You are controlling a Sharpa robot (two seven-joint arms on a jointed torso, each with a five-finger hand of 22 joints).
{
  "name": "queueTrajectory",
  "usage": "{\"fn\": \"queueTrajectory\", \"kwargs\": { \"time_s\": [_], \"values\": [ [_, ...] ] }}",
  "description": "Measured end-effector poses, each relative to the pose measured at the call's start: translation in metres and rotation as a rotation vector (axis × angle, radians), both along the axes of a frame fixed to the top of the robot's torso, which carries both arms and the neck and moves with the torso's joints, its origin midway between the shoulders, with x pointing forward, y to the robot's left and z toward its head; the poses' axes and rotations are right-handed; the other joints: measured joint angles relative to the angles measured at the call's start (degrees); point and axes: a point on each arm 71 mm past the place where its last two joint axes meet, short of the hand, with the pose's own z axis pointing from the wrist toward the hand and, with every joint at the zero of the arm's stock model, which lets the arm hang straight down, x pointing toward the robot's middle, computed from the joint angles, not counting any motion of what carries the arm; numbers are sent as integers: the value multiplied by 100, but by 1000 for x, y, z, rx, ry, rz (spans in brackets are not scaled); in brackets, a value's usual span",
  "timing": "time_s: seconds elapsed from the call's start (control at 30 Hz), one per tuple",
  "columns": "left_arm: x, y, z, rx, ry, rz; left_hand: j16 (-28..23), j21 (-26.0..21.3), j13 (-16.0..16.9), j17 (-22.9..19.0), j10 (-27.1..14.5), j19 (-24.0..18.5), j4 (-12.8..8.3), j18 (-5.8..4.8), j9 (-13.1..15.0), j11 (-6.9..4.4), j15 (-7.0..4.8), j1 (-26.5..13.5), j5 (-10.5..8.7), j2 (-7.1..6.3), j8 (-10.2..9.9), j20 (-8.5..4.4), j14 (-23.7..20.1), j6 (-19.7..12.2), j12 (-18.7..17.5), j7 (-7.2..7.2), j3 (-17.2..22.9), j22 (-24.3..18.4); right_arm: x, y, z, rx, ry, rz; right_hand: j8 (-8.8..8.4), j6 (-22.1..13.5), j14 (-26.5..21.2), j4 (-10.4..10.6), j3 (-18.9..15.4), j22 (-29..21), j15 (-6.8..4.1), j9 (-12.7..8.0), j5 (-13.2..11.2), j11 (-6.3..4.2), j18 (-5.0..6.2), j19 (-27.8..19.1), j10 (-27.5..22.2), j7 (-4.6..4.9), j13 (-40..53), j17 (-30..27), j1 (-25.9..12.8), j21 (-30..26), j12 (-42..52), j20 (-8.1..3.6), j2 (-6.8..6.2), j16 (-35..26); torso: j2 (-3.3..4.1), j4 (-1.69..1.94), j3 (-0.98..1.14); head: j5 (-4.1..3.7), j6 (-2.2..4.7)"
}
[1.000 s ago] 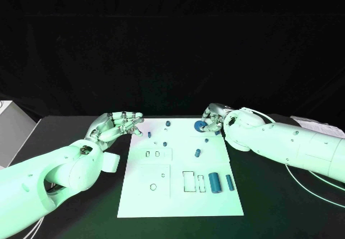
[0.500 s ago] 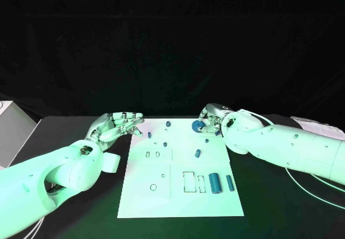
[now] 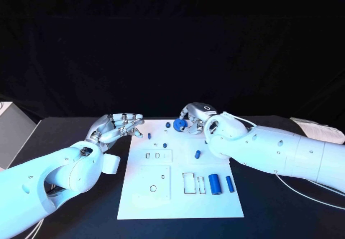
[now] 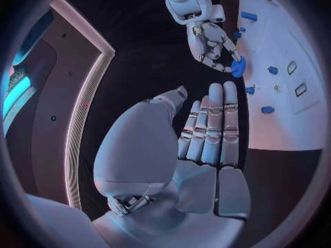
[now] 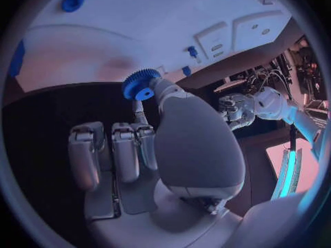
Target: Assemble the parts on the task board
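The white task board point(image 3: 154, 204) lies in the middle of the black table. My right hand point(image 3: 193, 119) hovers over the board's far edge and pinches a blue gear point(image 3: 180, 124) between thumb and a finger; the right wrist view shows the gear point(image 5: 140, 84) at the fingertips, above the board point(image 5: 138, 27). My left hand point(image 3: 117, 125) stays beside the board's far left corner, fingers apart and holding nothing. In the left wrist view its fingers point(image 4: 210, 132) lie straight, with the right hand point(image 4: 212, 41) and gear point(image 4: 238, 67) beyond.
On the board's near right lie a thick blue cylinder point(image 3: 214, 183) and a thinner one point(image 3: 230, 183). Small blue pegs point(image 3: 197, 154) stand further back. A white box point(image 3: 9, 132) sits at the table's left edge, papers point(image 3: 317, 130) at the right.
My right hand has carried the gear leftward along the board's far edge. The left hand has not moved.
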Motion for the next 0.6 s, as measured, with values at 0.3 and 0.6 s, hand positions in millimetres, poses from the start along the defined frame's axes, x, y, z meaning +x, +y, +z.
{"fn": "queueTrajectory", "kwargs": {
  "time_s": [0.3,0.6],
  "values": [
    [0,-1,0,-1,1,-3,0,0,0,0,0,0,-24,0,0,0,0,0,0,0,0,0,0,0,0,0,23,11,-3,30,-8,-16,-26,42,-1,-1,0,0,0,-1,0,-7,0,0,0,0,0,0,-1,0,0,0,0,0,0,0,12,12,-2,13,-1],
    [1,-3,-1,-2,2,-5,0,0,0,-1,0,0,-23,0,-1,0,0,0,0,0,0,0,0,0,0,0,23,10,-2,41,-18,-31,-26,47,-6,-2,0,1,32,-1,0,-11,-1,0,0,0,0,0,-1,-1,0,0,0,0,0,0,21,10,-2,58,-12]
  ]
}}
